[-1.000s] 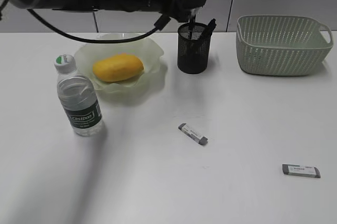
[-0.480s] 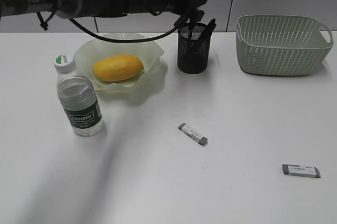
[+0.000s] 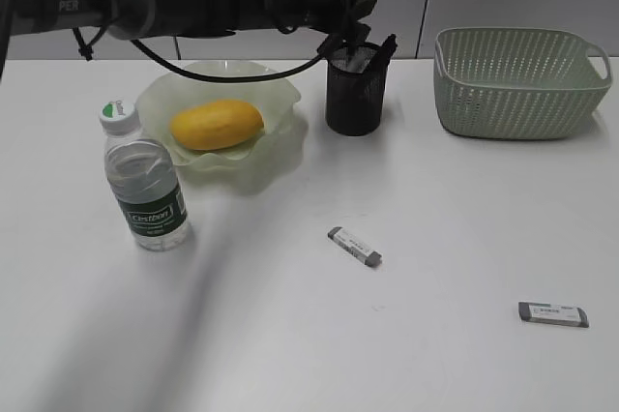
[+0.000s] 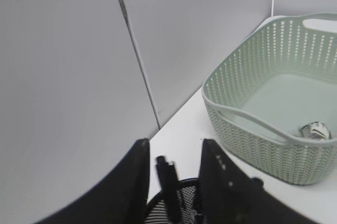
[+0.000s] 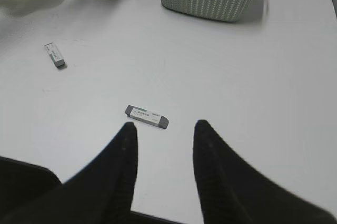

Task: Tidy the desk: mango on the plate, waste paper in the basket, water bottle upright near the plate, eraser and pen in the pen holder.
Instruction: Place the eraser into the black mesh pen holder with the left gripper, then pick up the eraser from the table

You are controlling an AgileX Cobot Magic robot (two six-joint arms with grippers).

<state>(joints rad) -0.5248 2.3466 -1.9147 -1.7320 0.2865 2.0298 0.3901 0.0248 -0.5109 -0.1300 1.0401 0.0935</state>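
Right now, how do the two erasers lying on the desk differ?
The eraser near the middle lies at a slant, closer to the pen holder; the eraser at the front right lies almost level, far from it. In the right wrist view the front-right eraser sits just ahead of the right gripper, the middle one well off to its left. Both are small grey-ended blocks in white sleeves.

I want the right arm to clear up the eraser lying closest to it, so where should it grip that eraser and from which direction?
Come straight down on the eraser with the right gripper, closing across its narrow width at the middle of the sleeve. It lies flat on the desk, long and thin, with nothing touching it, so only its two long edges offer a pinch. The jaws would need turning to straddle that long axis.
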